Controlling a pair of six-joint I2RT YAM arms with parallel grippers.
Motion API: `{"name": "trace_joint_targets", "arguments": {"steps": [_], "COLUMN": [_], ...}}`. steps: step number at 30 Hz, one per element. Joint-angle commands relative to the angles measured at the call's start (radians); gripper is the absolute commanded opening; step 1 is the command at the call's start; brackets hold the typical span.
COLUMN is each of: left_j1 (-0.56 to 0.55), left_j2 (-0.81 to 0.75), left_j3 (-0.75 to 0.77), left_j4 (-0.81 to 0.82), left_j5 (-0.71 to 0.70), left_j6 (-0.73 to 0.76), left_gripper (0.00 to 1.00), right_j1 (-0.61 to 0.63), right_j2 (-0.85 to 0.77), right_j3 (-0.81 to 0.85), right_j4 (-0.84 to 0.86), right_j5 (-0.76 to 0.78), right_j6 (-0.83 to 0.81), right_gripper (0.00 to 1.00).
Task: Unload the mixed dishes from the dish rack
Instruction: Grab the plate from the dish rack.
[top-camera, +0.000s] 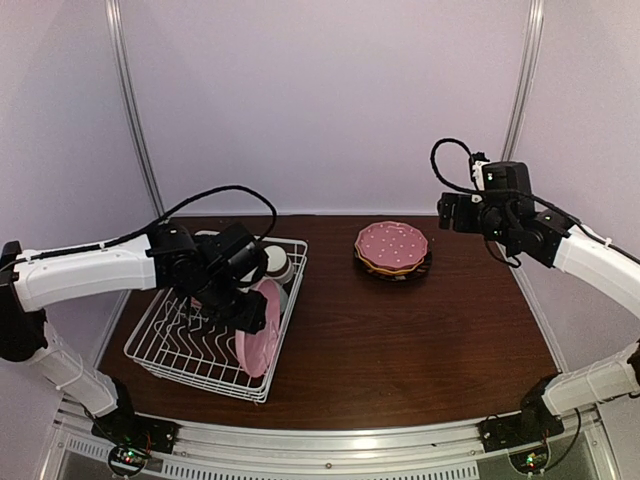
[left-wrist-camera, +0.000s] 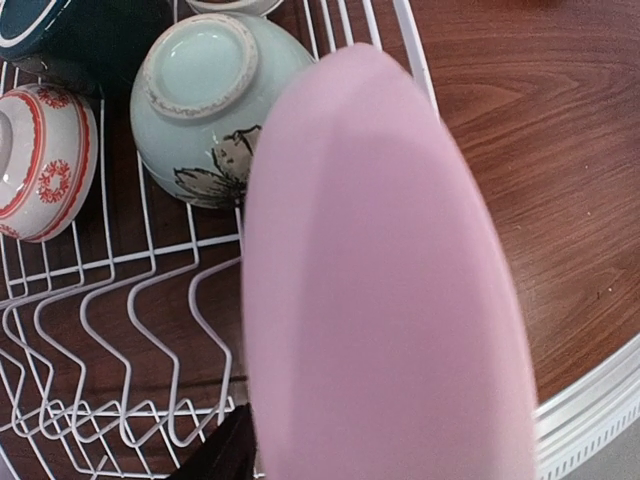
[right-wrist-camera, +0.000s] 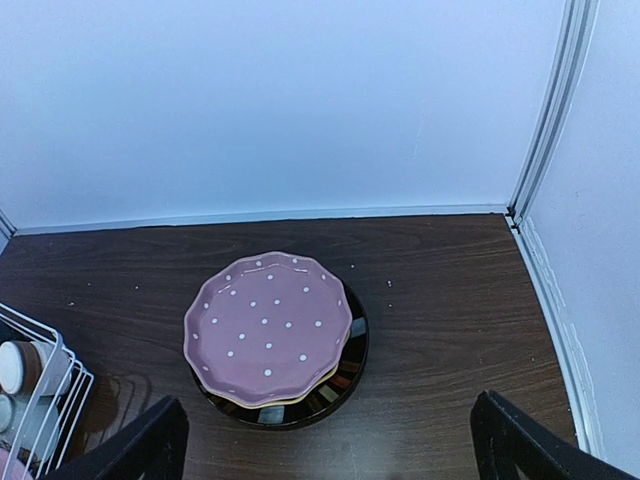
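Observation:
My left gripper (top-camera: 246, 308) is closing on the light pink plate (top-camera: 258, 340), which stands on edge at the right side of the white wire dish rack (top-camera: 165, 352). In the left wrist view the plate (left-wrist-camera: 380, 300) fills the middle and one dark finger (left-wrist-camera: 222, 455) shows beside it. Lying in the rack (left-wrist-camera: 120, 300) are a pale green bowl (left-wrist-camera: 205, 100), a white-red patterned cup (left-wrist-camera: 45, 160) and a dark green cup (left-wrist-camera: 40, 25). A beige-brown cup (top-camera: 276, 262) sits at the rack's far corner. My right gripper (right-wrist-camera: 330, 450) is open and empty, above the table near the plate stack.
A stack stands on the table at the back middle: the red-pink dotted plate (right-wrist-camera: 268, 325) on top, a yellow plate rim (right-wrist-camera: 300, 396) under it, and the dark brown plate (right-wrist-camera: 348, 365) at the bottom. White walls and metal rails bound the table.

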Motion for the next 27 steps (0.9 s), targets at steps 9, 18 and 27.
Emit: {"name": "trace_joint_targets", "arguments": {"steps": [9, 18, 27], "left_j1": [0.003, 0.003, 0.003], "left_j2": [0.035, 0.044, 0.056], "left_j3": [0.092, 0.151, 0.237], "left_j4": [-0.062, -0.117, -0.195], "left_j5": [-0.087, -0.117, -0.206], "left_j6": [0.0, 0.012, 0.03], "left_gripper": [0.35, 0.2, 0.09], "right_j1": [0.002, 0.003, 0.001], "right_j2": [0.008, 0.012, 0.021], "right_j3": [0.016, 0.017, 0.027], "right_j4": [0.001, 0.003, 0.0], "right_j5": [0.024, 0.021, 0.018], "right_j6": [-0.01, -0.009, -0.012], "right_gripper": [1.0, 1.0, 1.0]}}
